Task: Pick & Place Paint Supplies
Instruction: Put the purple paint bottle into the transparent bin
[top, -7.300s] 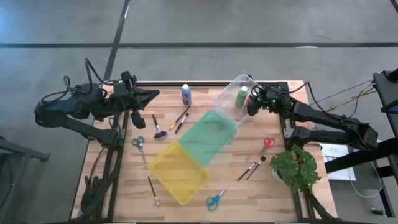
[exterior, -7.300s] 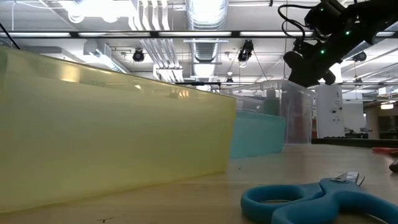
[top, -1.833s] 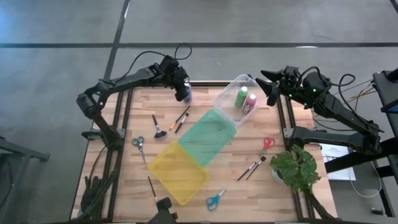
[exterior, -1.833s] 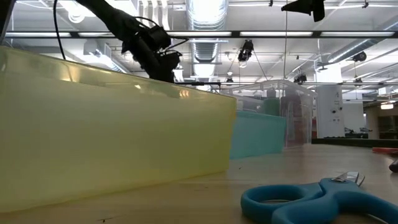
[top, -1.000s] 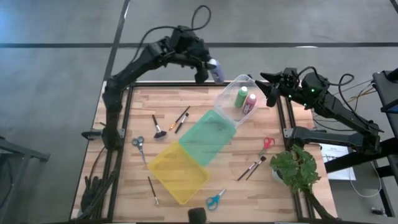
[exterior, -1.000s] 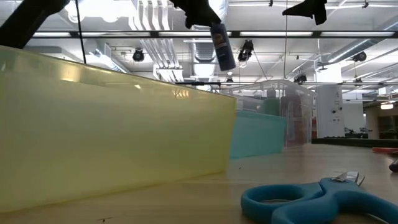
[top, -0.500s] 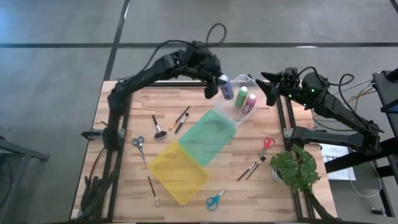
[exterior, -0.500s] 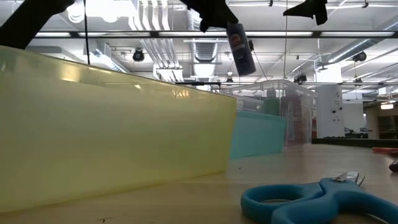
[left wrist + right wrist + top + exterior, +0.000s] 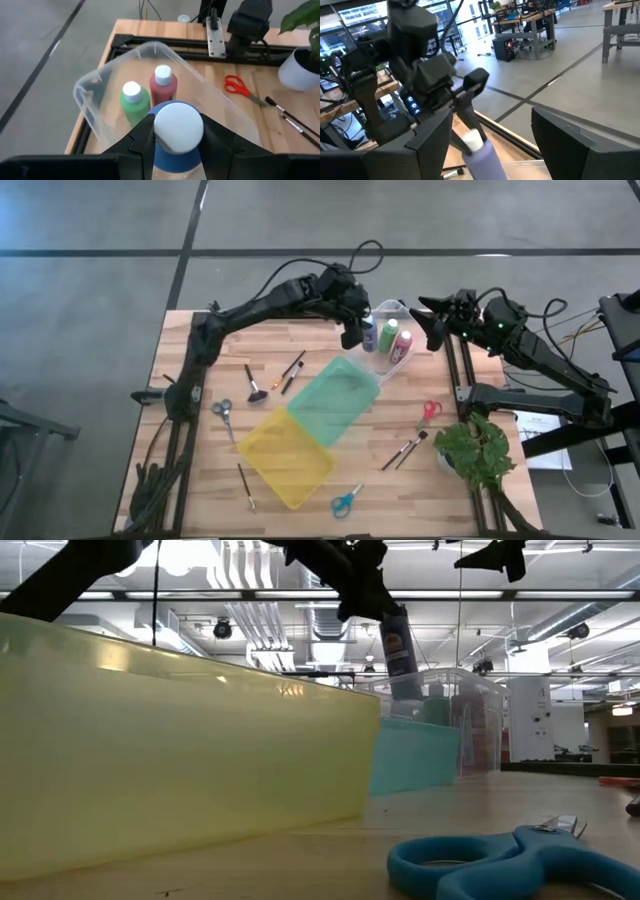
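Note:
My left gripper (image 9: 358, 328) is shut on the blue-purple paint bottle (image 9: 368, 333), which hangs over the left part of the clear bin (image 9: 378, 363) at the table's far right. In the bin stand a green bottle (image 9: 134, 101) and a pink-red bottle (image 9: 163, 87), both upright with white caps. In the low view the held bottle (image 9: 399, 652) hangs at the height of the bin's rim. My right gripper (image 9: 430, 323) waits open, raised by the table's far right corner, with nothing between its fingers. My left gripper pinches the blue-purple bottle between its two fingers (image 9: 141, 136), on the shoulder (image 9: 177, 159) just under the white cap. The fingers slant down from the table's far left. The bottle hangs below them, slightly tilted, cap up, lifted clear.
A green bin (image 9: 335, 395) and a yellow bin (image 9: 288, 455) lie in a diagonal row toward the near edge. Brushes (image 9: 292, 370) (image 9: 405, 450) (image 9: 245, 485) and scissors, grey (image 9: 224, 412), red (image 9: 430, 410) and blue (image 9: 500, 862), lie around them. A potted plant (image 9: 478, 450) stands at the right.
My left gripper has picked the bottle up from the table's far side and carried it toward the right, to over the clear bin. It has shut on the bottle, which now hangs clear. My right arm has risen, and its gripper has opened.

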